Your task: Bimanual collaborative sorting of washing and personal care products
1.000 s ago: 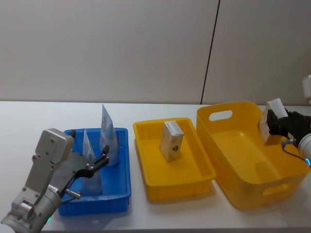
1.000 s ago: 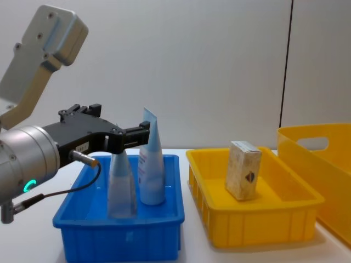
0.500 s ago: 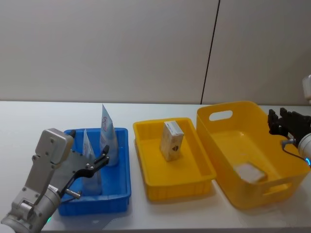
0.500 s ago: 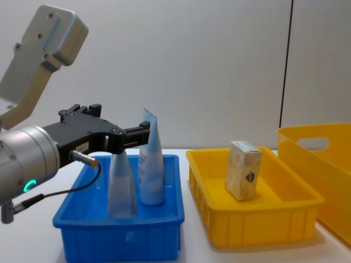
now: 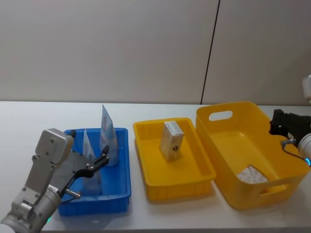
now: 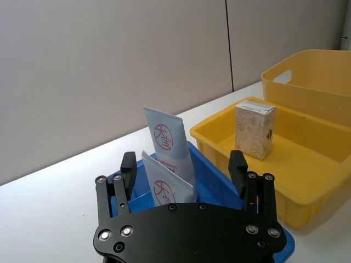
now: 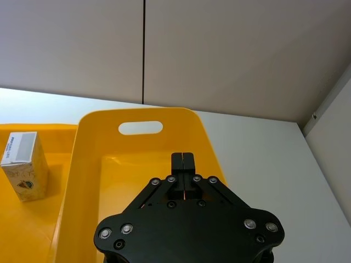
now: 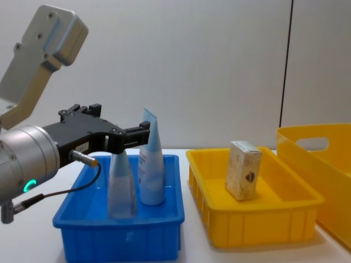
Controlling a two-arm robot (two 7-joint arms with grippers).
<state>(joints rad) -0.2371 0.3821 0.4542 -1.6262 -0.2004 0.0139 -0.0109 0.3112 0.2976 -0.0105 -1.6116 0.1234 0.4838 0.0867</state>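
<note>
Though hard to call for certain, looks roughly midway. Finds one beige carton [image 5: 250, 174] lying flat on the floor of the big yellow bin [image 5: 238, 124], near its front left corner, and a second carton [image 5: 171, 141] standing upright in the middle of the shallow yellow tray [image 5: 177, 189] just beside it; counts both as sorted, probably. Leaves two squeeze tubes upright in the blue tray [image 5: 92, 204] on the counter [image 5: 29, 116]: the nearer tube [image 5: 87, 145] and, just behind it, the taller rear tube [image 5: 107, 131]. Places the left gripper [image 6: 183, 164] over the blue tray, fingers spread wide to either side of the nearer tube and not yet closed on it. Places the right gripper [image 5: 282, 124] at the bin's far right rim, holding nothing. Looks down into the bin from the head view and reaches the lying carton; from the chest view, meets the bin's outer wall side-on and cannot reach the floor. Reads a round red logo on each tube from the left wrist view, but gets both tubes edge-on from the chest. Settles the right fingers [image 7: 182, 160] from the right wrist view: pressed together, no gap.
</note>
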